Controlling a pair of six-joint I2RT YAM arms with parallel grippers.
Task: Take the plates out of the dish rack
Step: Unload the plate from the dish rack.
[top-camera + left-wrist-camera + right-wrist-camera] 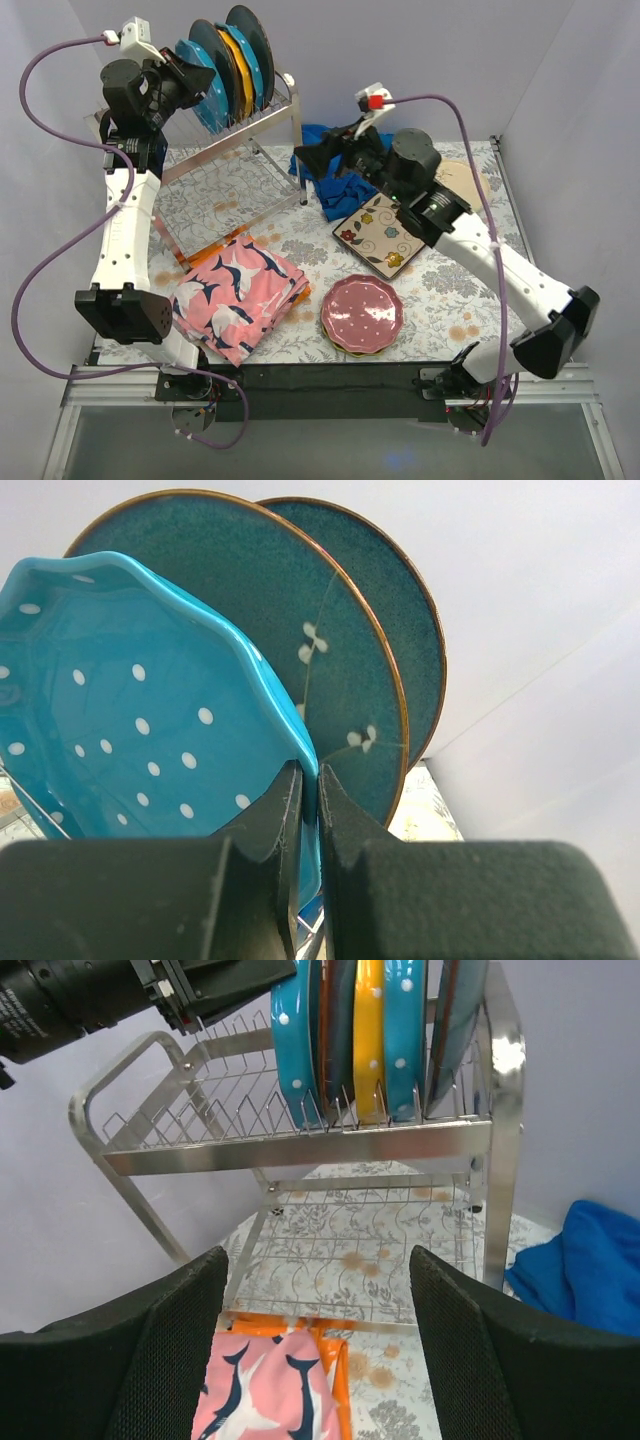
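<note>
The silver dish rack (262,143) stands at the back left and holds several upright plates: a bright teal dotted plate (207,88), dark teal ones and a yellow one (237,62). My left gripper (186,84) is shut on the rim of the front teal dotted plate (130,710), with a dark teal plate (300,630) right behind it. My right gripper (310,155) is open and empty, facing the rack (300,1145) from the right. On the table lie a square cream floral plate (380,235) and a pink dotted plate (362,312) stacked on a yellow-green one.
A folded pink patterned cloth (240,290) lies front left over something orange. A blue cloth (335,180) lies right of the rack. A cream plate (462,180) is partly hidden behind the right arm.
</note>
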